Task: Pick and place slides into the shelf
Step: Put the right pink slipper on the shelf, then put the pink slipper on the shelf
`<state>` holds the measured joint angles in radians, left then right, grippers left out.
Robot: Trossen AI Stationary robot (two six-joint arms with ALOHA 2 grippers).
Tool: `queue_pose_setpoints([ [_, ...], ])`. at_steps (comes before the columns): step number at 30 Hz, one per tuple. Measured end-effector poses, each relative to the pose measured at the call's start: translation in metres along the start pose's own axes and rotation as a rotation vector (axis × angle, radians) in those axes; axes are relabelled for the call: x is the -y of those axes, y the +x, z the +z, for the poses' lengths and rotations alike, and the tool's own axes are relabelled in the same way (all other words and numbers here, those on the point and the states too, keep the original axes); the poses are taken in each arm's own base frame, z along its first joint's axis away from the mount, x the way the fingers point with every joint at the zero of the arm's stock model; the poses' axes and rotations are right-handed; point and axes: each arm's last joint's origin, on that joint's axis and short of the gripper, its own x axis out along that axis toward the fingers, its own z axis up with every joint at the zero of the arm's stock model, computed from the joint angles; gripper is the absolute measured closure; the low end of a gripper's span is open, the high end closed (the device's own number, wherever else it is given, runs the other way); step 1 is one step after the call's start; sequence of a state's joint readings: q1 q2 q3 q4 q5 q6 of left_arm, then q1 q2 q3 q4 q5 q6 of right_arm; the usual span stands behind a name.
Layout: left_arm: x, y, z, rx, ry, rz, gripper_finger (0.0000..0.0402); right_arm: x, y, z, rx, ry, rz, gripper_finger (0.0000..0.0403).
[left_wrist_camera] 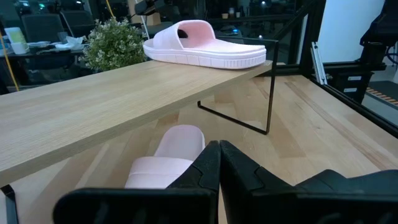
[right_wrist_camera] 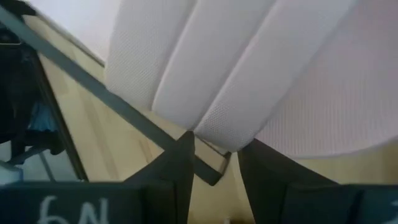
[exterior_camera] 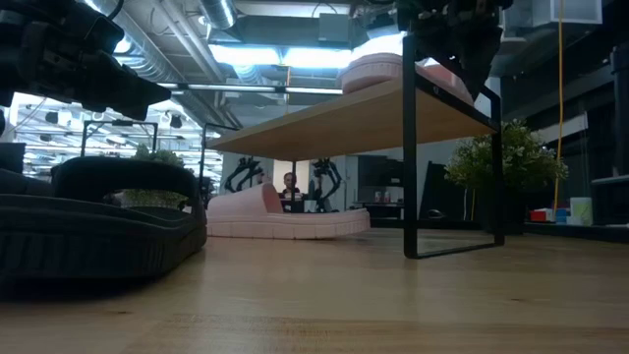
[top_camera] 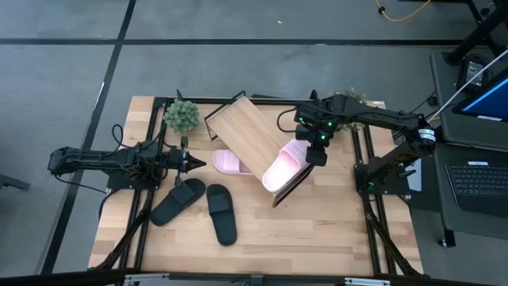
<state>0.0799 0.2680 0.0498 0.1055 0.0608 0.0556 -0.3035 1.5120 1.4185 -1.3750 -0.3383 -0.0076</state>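
Note:
The shelf point(top_camera: 246, 137) stands slantwise on the table's middle. One pink slide point(top_camera: 282, 167) lies on the shelf's near right end, sole down. The other pink slide point(top_camera: 226, 161) rests on the table, partly under the board point(left_wrist_camera: 93, 112). Two black slides point(top_camera: 178, 200) point(top_camera: 222, 213) lie on the table at the near left. My right gripper point(right_wrist_camera: 217, 155) hovers open at the shelved slide's right side, pointing steeply down. My left gripper point(left_wrist_camera: 219, 155) waits shut at the table's left, pointing level at the shelf. My right gripper stands with its two fingers point(right_wrist_camera: 183, 155) on either side of the lower edge of the pink slide's strap point(right_wrist_camera: 214, 134), coming from above. I cannot tell whether they touch it. The slide lies flat on the board.
A small green plant point(top_camera: 181, 115) stands at the far left of the table, a second plant point(top_camera: 353, 97) at the far right behind my right arm. The shelf's black frame leg point(exterior_camera: 408, 177) stands on the tabletop. Bare wood lies along the near right.

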Motion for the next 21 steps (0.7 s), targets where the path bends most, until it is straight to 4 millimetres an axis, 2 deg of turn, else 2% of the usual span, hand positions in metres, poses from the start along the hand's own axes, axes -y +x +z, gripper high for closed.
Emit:
queue_pose_setpoints([
  [11,0.0,0.0,0.0,0.0,0.0,0.0,0.0401,0.0004,-0.0001,-0.0047,-0.047,0.043,-0.035,0.028],
  [21,0.0,0.0,0.0,0.0,0.0,0.0,0.0401,0.0,0.0001,-0.0041,-0.042,0.011,-0.029,0.028],
])
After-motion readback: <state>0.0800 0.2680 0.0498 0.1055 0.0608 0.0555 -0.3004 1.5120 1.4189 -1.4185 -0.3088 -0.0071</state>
